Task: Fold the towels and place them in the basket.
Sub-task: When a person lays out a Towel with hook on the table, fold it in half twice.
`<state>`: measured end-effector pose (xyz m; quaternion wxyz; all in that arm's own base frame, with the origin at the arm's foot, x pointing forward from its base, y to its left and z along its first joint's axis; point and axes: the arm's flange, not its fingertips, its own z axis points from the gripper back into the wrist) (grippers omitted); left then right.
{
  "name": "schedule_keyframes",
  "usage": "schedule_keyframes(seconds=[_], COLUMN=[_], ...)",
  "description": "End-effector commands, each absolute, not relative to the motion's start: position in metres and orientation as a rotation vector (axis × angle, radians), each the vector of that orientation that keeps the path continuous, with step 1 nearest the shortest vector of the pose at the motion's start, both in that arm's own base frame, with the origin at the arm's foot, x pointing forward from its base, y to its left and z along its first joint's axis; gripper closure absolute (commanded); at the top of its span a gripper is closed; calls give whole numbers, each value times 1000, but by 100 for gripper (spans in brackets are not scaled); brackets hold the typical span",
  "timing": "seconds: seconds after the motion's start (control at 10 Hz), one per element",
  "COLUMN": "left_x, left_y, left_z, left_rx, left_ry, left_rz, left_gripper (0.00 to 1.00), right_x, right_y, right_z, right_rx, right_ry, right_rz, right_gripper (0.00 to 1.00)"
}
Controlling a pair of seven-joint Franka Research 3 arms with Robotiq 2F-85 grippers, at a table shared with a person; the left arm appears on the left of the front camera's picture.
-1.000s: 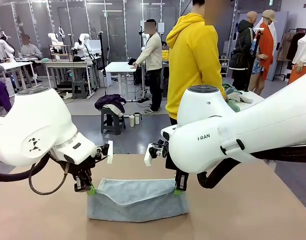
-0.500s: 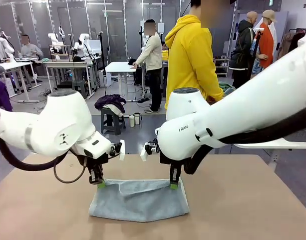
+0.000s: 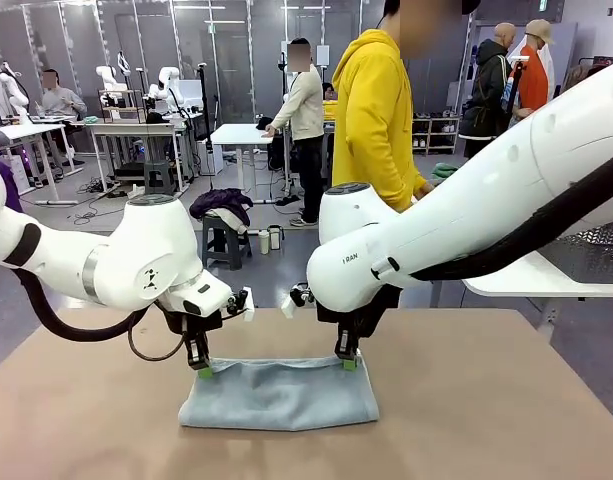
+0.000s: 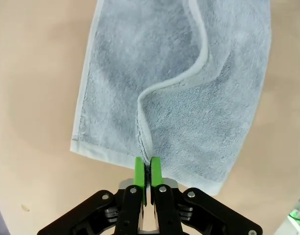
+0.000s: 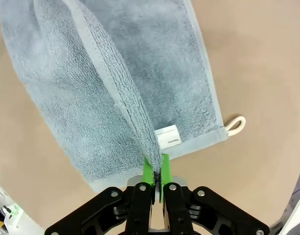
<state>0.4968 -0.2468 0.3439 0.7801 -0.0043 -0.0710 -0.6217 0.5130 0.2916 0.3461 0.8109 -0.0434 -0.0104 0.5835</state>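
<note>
A pale grey-blue towel of soft, nubby terry cloth, with a flatter woven hem and a smooth white tag, lay on a matt tan table; the left gripper and right gripper were matt black with smooth green pads, on glossy white arm shells.

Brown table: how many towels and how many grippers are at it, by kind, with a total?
towel: 1
grippers: 2, the left gripper and the right gripper, each shut on a towel corner
total: 3
</note>
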Motion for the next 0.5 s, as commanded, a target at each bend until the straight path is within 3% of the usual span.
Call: schedule_keyframes(seconds=[0.0,0.4], left_x=[508,533], left_y=[-246,-241], left_z=[341,333], left_rx=[35,19], left_ry=[-127,-106], left_rz=[-1330,-1525], left_gripper=[94,94], right_x=[526,537], right_y=[295,286], right_z=[340,328], right_rx=[-111,-112], right_ry=[-28,-41], right_rz=[1209,1214], right_gripper=[93,93])
